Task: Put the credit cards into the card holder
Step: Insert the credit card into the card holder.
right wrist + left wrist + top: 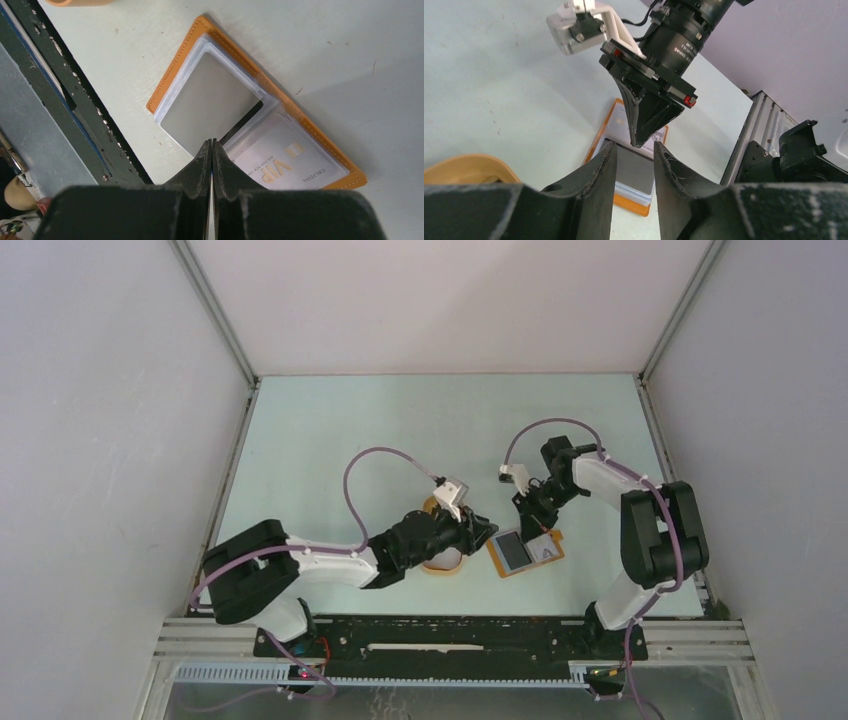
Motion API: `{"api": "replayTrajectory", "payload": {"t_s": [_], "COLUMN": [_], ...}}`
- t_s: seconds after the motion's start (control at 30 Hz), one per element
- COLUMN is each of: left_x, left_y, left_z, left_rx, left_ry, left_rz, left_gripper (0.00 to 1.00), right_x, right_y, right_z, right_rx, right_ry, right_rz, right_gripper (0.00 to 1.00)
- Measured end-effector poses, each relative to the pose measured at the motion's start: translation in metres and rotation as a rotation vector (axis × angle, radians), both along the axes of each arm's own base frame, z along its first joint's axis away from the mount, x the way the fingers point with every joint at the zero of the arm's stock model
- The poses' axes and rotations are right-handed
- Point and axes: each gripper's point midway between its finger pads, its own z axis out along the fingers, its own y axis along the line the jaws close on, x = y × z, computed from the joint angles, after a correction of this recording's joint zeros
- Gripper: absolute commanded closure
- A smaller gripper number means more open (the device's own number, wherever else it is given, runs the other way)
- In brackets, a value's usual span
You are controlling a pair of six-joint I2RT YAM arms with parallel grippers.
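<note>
The orange-tan card holder (551, 539) lies open on the table in front of the right arm. A grey card (210, 102) sits in its left half, on a stack of pale cards. A white card (285, 160) printed "VIP" sits in its right half. My right gripper (211, 142) is shut on the edge of the grey card, its tips over the holder's middle fold (537, 523). My left gripper (634, 150) is open and empty. It hovers just left of the holder (488, 530) and faces the grey card (636, 172).
An oval orange tray (440, 562) lies under my left wrist, and its rim shows in the left wrist view (469, 167). The black and silver frame rail (60, 100) runs close along the holder's near side.
</note>
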Motion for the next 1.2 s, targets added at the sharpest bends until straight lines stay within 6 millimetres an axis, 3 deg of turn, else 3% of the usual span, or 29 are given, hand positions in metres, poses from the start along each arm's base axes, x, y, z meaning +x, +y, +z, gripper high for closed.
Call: {"api": "replayTrajectory", "payload": {"t_s": [0.37,0.83,1.2], "left_x": [-0.012,-0.020,-0.019], "left_y": [-0.006,-0.008,-0.034], "left_z": [-0.062,-0.081,-0.091], "left_rx": [0.059,0.053,0.014], "left_ry": [0.199,0.309,0.408], "left_rz": [0.086,0.125,0.117], "left_gripper": [0.58,0.58,0.48], "right_x": [0.003,0.003,0.004], "right_y": [-0.004,-0.008,-0.008], "right_z": [-0.024,-0.030,-0.029], "right_rx": [-0.059,-0.103,-0.121], "right_ry": [0.109,0.151,0.147], "right_rz": [-0.039,-0.073,-0.068], "right_gripper": [0.94,0.94,0.94]}}
